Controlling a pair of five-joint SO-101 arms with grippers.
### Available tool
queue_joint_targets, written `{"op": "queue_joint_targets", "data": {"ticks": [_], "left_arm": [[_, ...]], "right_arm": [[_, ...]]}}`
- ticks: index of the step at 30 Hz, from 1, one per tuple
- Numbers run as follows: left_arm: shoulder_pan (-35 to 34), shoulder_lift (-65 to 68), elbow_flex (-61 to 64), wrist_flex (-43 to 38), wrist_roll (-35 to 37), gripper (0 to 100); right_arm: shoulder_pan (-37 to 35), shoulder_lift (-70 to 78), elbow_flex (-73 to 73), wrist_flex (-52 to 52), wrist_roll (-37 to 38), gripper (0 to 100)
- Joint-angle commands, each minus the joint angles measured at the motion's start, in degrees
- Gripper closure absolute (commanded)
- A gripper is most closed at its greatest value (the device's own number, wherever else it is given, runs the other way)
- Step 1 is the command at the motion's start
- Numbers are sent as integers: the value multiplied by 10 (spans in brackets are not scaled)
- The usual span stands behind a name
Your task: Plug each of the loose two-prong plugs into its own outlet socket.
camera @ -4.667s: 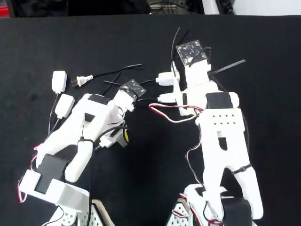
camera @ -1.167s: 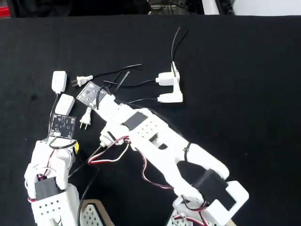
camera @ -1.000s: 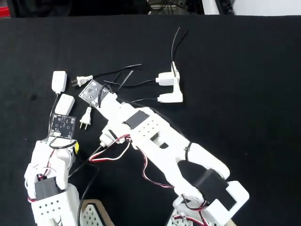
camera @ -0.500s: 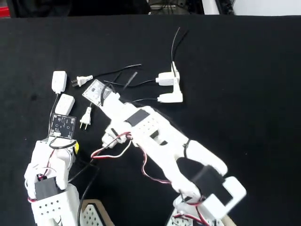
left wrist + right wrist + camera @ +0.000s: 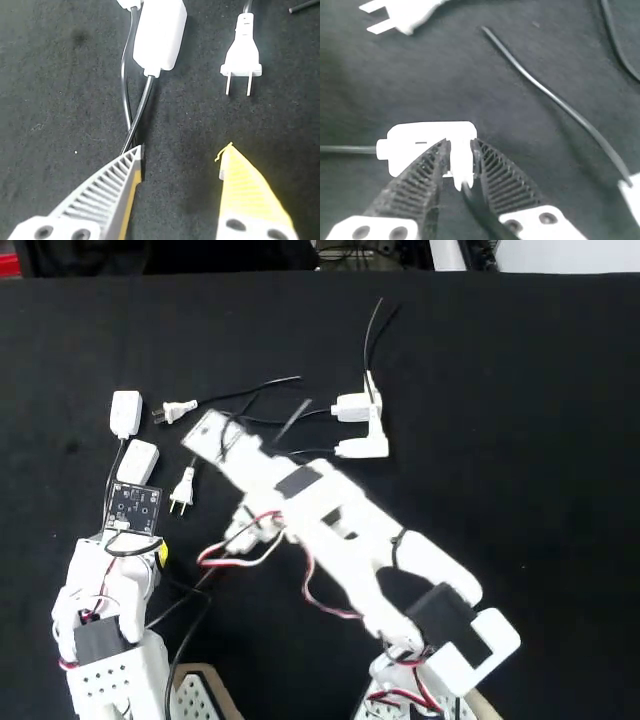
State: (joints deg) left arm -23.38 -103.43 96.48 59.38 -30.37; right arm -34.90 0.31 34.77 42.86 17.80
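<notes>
Most of the job looks undone; the high view counts two loose plugs, the far plug [image 5: 172, 412] beside the far socket [image 5: 125, 412] and the near plug [image 5: 183, 490] beside the near socket [image 5: 137, 462], plus two corded white pieces [image 5: 355, 408] (mated or not, I cannot tell); the left gripper [image 5: 182, 147] hangs fingers apart over the near pair; the right gripper [image 5: 460, 142] is clamped on a held plug [image 5: 461, 172] touching a socket block [image 5: 415, 142].

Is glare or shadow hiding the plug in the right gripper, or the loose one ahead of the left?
Right wrist view: the right gripper is shut on the plug; the socket glares white, its slot barely showing. Left wrist view: even light; the loose plug and its prongs stand clear of the open left gripper, unshadowed.
</notes>
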Motion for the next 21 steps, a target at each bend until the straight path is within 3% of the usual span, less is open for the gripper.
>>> {"op": "queue_joint_targets", "data": {"ticks": [1,11,19,21], "left_arm": [[-3,-5,9,7,3,751],[-3,-5,9,7,3,751],[-7,-5,7,2,4,751],[-7,-5,-6,4,7,751]], "right_arm": [[102,0,-22,11,45,987],[261,3,-72,7,87,986],[269,-1,-73,12,90,979],[267,-3,-77,33,90,926]]}}
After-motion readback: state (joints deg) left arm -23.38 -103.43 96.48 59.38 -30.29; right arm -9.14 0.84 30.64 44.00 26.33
